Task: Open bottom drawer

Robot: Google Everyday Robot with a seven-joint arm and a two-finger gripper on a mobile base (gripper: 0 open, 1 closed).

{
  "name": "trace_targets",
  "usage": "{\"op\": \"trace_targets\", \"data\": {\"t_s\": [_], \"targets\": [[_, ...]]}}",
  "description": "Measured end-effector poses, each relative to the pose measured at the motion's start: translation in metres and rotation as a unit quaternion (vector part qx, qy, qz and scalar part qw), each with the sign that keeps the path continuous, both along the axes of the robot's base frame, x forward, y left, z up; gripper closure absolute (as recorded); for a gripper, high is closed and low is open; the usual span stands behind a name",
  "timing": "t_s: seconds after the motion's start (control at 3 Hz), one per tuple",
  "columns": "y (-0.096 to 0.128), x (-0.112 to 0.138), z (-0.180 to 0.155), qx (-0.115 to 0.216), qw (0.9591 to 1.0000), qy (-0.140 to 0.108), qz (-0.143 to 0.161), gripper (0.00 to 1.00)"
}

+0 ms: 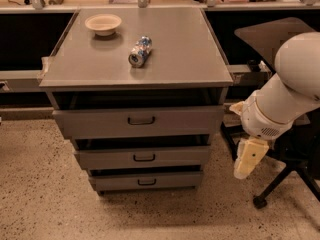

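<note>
The grey metal cabinet has three drawer fronts, each narrower than the one above. The bottom drawer (146,180) is the narrowest and lowest, with a small dark bar handle (147,182) at its centre. Its front sits close under the middle drawer (144,157), with a dark gap above it. My gripper (247,161) is a cream-coloured piece hanging down from the white arm (285,99). It is to the right of the cabinet, about level with the middle and bottom drawers, and apart from them.
A cream bowl (103,24) and a can (139,51) lying on its side rest on the cabinet top (185,59). A black office chair base (282,181) stands behind my arm at the right. Dark desks run along the back. The floor (45,204) is speckled.
</note>
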State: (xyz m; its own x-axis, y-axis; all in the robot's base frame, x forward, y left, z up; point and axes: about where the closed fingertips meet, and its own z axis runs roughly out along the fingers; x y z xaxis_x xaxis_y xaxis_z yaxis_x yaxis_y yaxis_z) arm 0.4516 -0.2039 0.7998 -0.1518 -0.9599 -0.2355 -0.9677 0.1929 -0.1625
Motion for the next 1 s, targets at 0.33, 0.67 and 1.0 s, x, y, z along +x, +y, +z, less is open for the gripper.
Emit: {"op": "trace_targets", "data": {"t_s": [0.33,0.67,1.0], "targets": [[0.0,0.0,0.0,0.0,1.0,0.0,0.0,0.0],[0.0,-0.002,-0.024,-0.038,0.9991,0.009,-0.014,0.0],[0.003,0.016,-0.093,-0.002,0.9997,0.023,0.002,0.0]]}}
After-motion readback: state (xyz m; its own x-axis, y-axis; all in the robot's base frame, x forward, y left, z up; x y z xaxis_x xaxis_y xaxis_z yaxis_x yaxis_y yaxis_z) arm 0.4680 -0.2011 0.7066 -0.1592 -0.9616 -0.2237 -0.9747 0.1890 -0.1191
